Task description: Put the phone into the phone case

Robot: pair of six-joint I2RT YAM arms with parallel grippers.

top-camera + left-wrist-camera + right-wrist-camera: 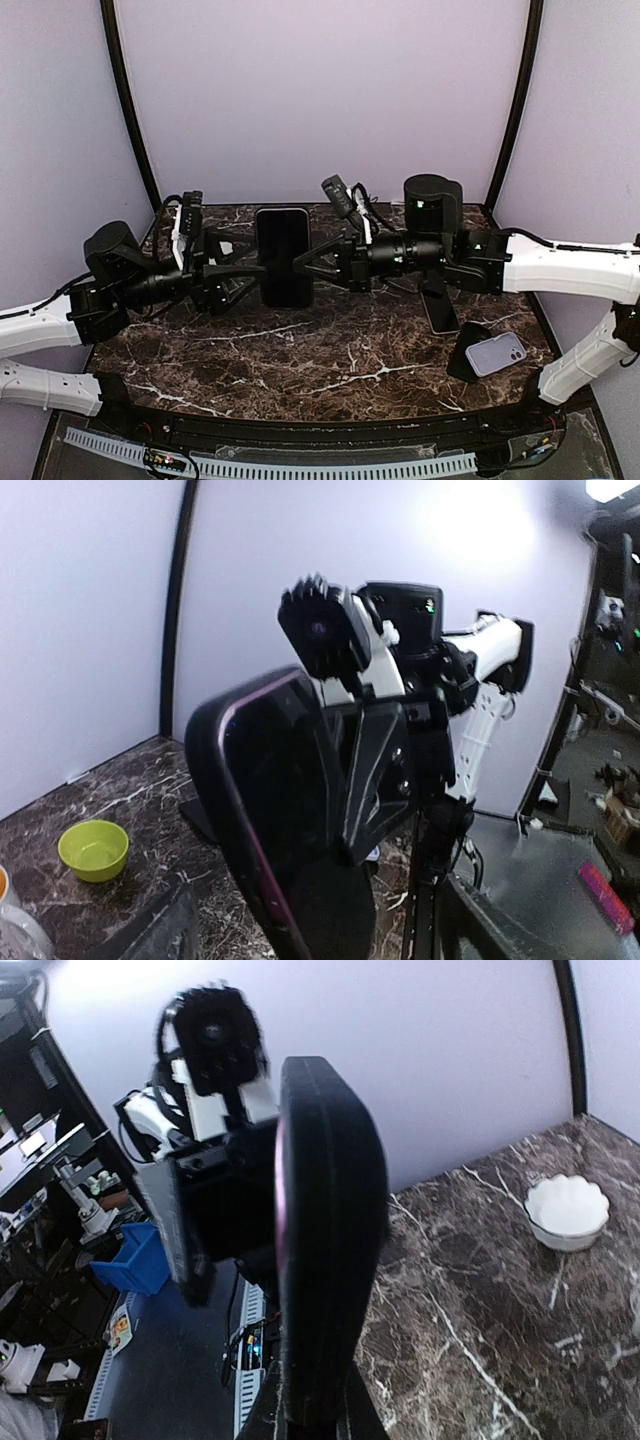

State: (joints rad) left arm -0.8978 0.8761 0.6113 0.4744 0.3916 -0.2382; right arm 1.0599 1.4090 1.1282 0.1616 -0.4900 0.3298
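Note:
A black phone [284,257] is held upright, screen to the front, above the middle of the table between both grippers. In the wrist views it shows a thin purple rim line inside a thick black shell [270,810], seen edge-on from the right wrist [325,1240]. My right gripper [303,265] is shut on its right edge, with fingers on both faces [315,1415]. My left gripper [257,266] straddles its left edge. One pad [335,910] lies over the face, and the other finger [155,930] stands apart from the back.
A second dark phone [438,305] lies on the marble table [300,360] under the right arm. A lilac phone-shaped piece [497,352] lies at the right, beside a black piece [463,350]. A green bowl [93,850] and a white bowl [566,1210] stand on the table.

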